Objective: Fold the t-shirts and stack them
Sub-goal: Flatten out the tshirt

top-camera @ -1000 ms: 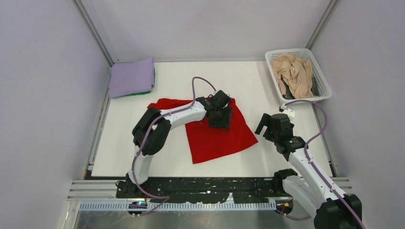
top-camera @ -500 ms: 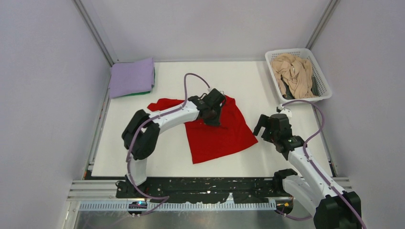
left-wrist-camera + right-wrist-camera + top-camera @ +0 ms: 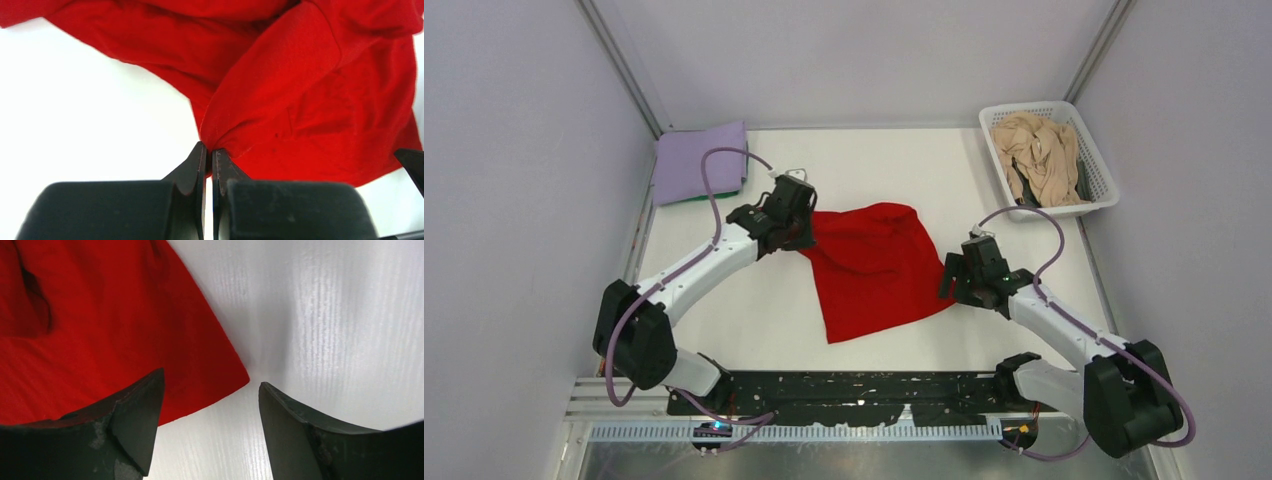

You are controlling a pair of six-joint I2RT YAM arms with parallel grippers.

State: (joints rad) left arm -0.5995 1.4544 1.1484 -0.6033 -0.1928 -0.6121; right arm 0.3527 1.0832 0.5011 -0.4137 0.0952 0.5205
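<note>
Spreading over the middle of the white bench (image 3: pixel 754 310), one red t-shirt (image 3: pixel 879 270) lies rumpled. The overhead view alone shows four shirts: that red one, a lavender one (image 3: pixel 699 160) folded atop a green one (image 3: pixel 692 199) in the far-left corner, and a beige one (image 3: pixel 1039 160) heaped in the single white basket (image 3: pixel 1107 203) at far right. The wrist views settle the grips: the left jaws are clenched on the red t-shirt's edge, and the right jaws gape, released, over its corner.
</note>
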